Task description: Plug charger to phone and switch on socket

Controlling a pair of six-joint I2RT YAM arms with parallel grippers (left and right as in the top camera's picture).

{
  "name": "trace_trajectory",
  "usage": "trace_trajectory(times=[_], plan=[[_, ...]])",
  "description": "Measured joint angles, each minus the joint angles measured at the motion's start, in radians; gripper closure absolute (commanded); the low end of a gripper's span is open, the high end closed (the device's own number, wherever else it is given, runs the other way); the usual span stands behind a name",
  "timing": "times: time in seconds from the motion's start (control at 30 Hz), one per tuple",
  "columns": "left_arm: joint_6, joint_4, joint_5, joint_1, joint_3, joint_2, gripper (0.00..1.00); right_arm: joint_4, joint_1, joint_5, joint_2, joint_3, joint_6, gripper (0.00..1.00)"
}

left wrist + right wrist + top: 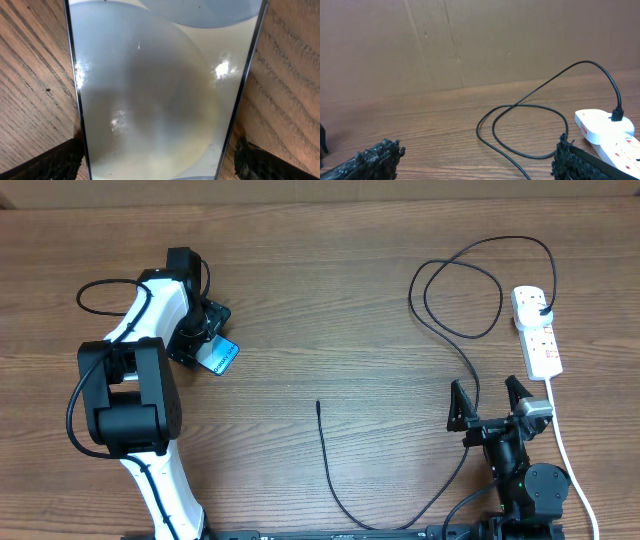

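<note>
Phone (222, 357): left side of table (330, 300), screen up, under left gripper (160, 162); long edges flanked by its two fingers, jaws wide apart, nothing clamped. Charger tip (318, 404): mid-table, well apart to the right of phone, pointing toward far side. Right gripper (490, 406): jaws spread, empty, probably the one to fetch tip.

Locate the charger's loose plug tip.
In the overhead view, the charger's plug tip lies on the table about mid-frame, right of the phone and left of the right gripper, touching neither.
</note>
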Motion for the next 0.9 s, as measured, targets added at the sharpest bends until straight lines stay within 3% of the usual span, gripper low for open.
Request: trace_trajectory(times=[0.9], plan=[[0.042,0.002,0.008,0.000,0.000,0.000,0.00,0.000,0.000,0.000,0.000,0.000,0.000,0.00]])
